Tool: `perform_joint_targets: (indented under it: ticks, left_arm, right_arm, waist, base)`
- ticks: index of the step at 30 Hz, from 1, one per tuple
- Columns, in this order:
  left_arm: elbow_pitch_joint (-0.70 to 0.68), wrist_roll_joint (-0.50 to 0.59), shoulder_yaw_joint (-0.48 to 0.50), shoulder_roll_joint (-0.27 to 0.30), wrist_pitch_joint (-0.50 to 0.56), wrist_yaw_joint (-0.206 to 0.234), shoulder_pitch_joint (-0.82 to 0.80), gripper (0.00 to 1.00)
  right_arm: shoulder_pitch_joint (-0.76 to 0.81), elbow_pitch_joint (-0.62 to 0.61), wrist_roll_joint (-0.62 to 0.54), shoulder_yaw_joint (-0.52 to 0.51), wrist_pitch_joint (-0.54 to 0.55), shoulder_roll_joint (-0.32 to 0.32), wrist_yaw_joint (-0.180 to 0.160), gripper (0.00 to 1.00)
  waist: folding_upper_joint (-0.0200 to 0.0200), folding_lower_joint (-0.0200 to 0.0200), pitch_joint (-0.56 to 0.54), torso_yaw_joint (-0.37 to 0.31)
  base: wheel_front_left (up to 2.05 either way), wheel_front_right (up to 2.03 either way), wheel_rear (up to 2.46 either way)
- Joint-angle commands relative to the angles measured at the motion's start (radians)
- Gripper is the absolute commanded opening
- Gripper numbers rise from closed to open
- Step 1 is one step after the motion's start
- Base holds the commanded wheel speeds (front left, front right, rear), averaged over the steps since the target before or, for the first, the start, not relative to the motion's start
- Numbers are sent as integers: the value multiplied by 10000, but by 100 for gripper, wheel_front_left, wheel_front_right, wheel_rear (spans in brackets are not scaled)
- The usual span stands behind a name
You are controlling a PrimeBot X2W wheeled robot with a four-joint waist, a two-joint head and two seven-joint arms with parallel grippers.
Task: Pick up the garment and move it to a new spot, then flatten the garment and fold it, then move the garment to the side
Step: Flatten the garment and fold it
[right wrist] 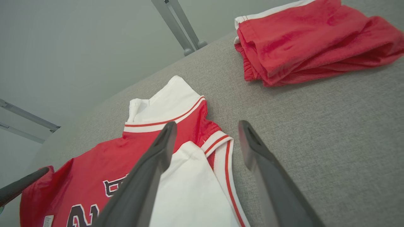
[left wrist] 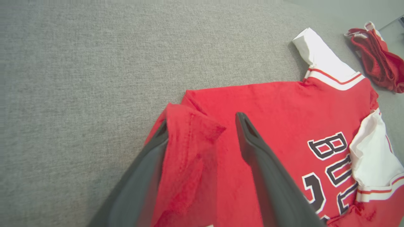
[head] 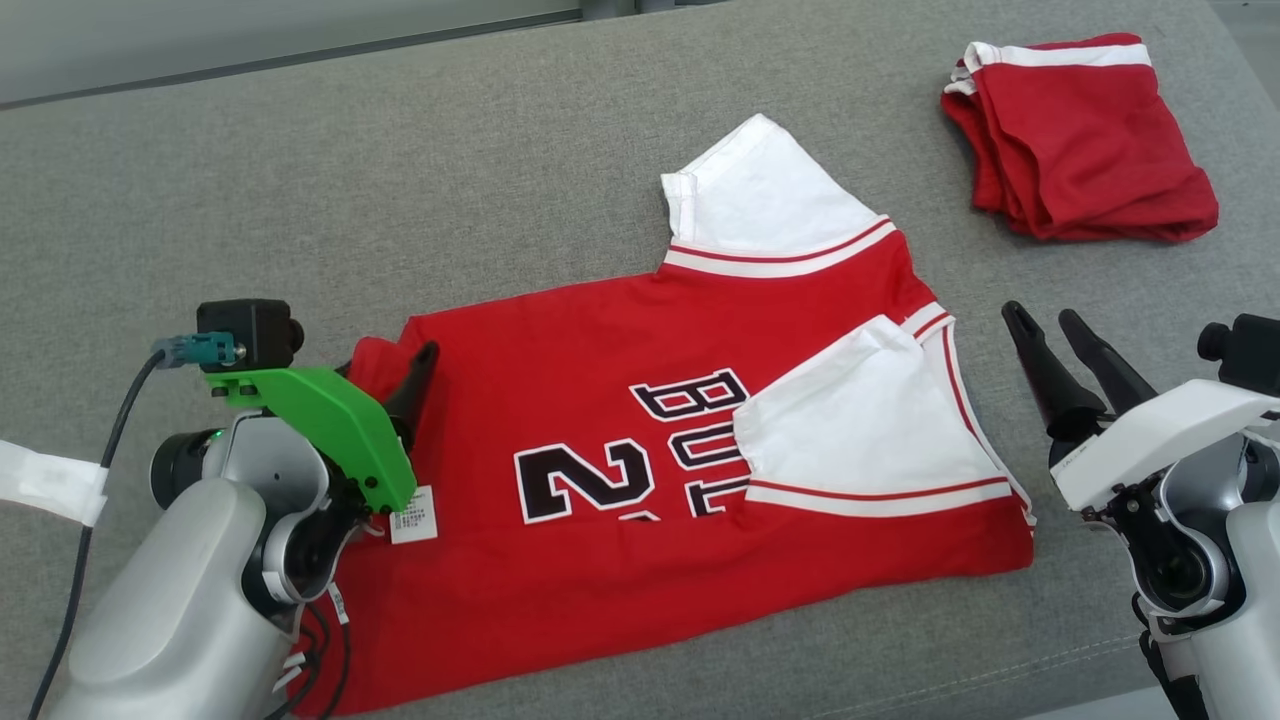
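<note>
Mostly grey surf. (head: 400,150), garment (head: 600,400) atop, pale wall (right wrist: 79,47)

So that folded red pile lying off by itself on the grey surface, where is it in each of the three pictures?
Head view: red pile in the upper right corner, beyond the jersey.
Left wrist view: red pile at the right edge, near the top.
Right wrist view: red pile across the top right, large and close.
Shared landmark: the jersey's outstretched white sleeve, left of the pile in every picture.
</note>
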Motion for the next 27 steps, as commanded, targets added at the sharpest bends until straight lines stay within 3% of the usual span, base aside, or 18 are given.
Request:
perform_joint_targets:
  ticks: [1, 2, 5, 8, 12, 27]
  left_arm:
    - [32, -91, 45, -11, -38, -49, -131, 87]
    - [103, -88, 51, -33, -94, -64, -142, 81]
    - [243, -62, 90, -47, -210, -81, -222, 48]
    - [350, -41, 62, 2, -240, -124, -215, 36]
    - [373, 38, 40, 57, -345, -170, -216, 1]
    - [-219, 771, 321, 557, -1948, 159, 335, 0]
  right_arm:
    - [-71, 25, 31, 15, -70, -51, -2, 100]
    - [-67, 34, 34, 19, -71, -58, -2, 100]
    - [-46, 46, 38, 18, -102, -67, -2, 100]
    - [-21, 40, 54, -5, -102, -88, -2, 100]
    - [-61, -7, 53, -59, -96, -128, -2, 100]
    - [-1515, 205, -1149, 102, 615, -454, -2, 100]
  waist:
    - [0, 0, -8, -16]
    - [0, 0, -14, -26]
    - [0, 0, -27, -41]
    - [0, 0, -45, -29]
    - [0, 0, -55, 27]
    - [0, 0, 16, 358]
  base:
    - [0, 0, 0]
    - [0, 0, 0]
    - [0, 0, 0]
    - [0, 0, 0]
    - [0, 0, 0]
    - [0, 0, 0]
